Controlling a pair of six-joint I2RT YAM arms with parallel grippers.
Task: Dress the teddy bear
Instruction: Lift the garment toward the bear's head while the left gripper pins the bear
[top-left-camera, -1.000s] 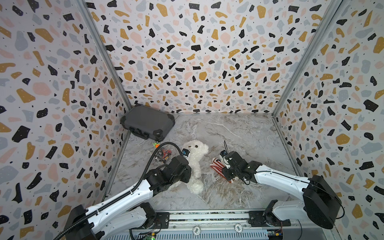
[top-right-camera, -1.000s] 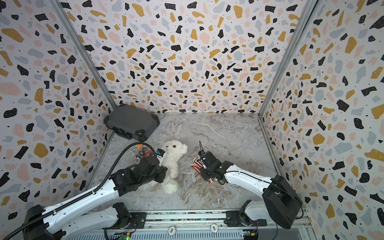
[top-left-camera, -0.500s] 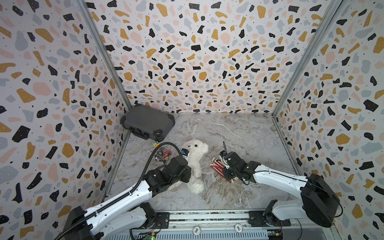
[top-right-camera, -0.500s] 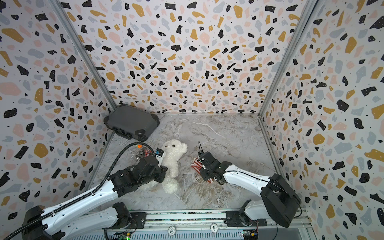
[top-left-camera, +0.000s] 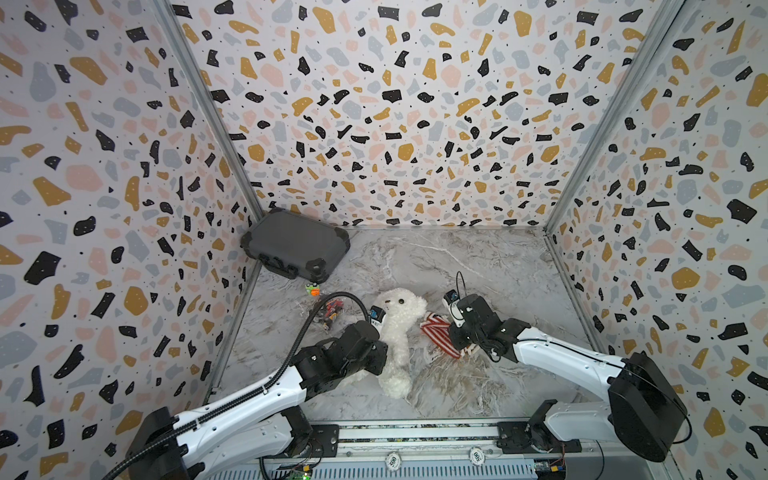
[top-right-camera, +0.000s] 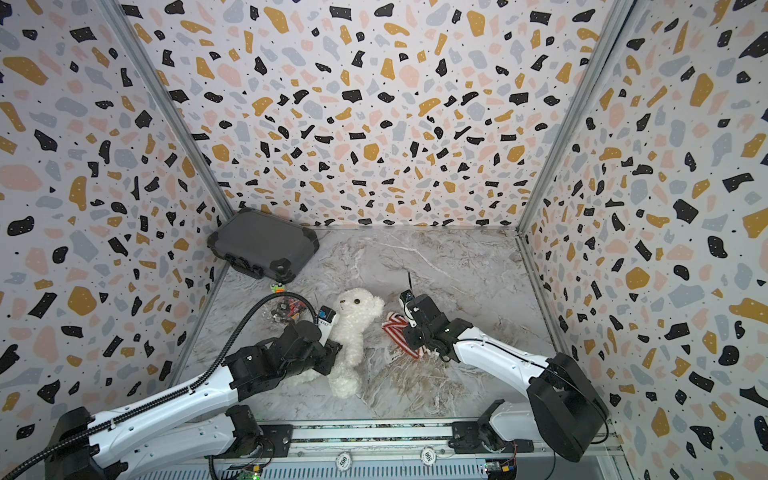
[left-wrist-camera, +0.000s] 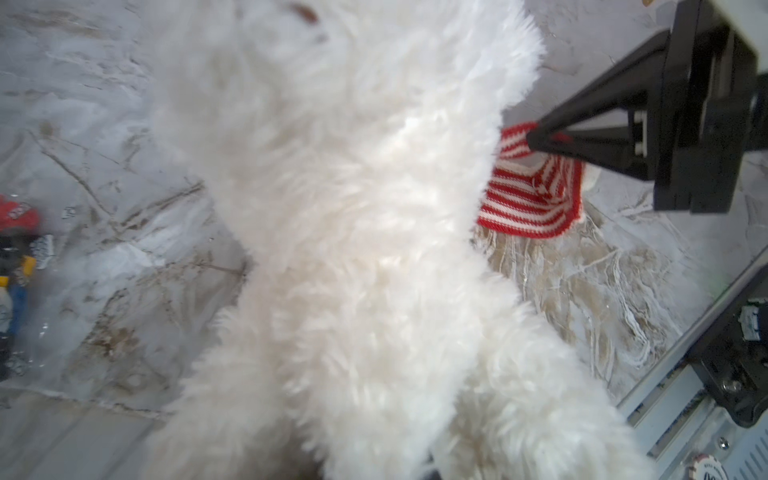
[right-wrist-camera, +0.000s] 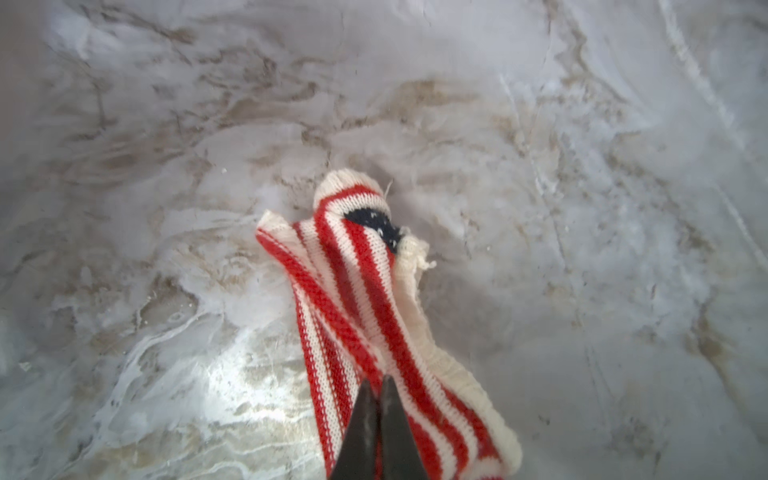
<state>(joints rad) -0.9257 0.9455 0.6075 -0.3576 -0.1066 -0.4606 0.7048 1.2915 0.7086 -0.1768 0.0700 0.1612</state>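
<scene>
The teddy bear, fluffy and white, lies on its back on the marble floor with its head toward the back wall. My left gripper is pressed into its side. White fur fills the left wrist view and hides the jaws, which appear shut on the bear. To the bear's right lies the red-and-white striped sweater, crumpled. My right gripper is shut on the sweater's edge, with knit pinched between its dark tips.
A dark grey case leans in the back left corner. A small orange-and-green toy and a clear bag of coloured pieces lie left of the bear's head. The metal rail runs along the front edge. Patterned walls enclose three sides.
My right gripper's jaws have closed onto the sweater's edge. The left arm and the bear have moved a little to the right and toward the front.
</scene>
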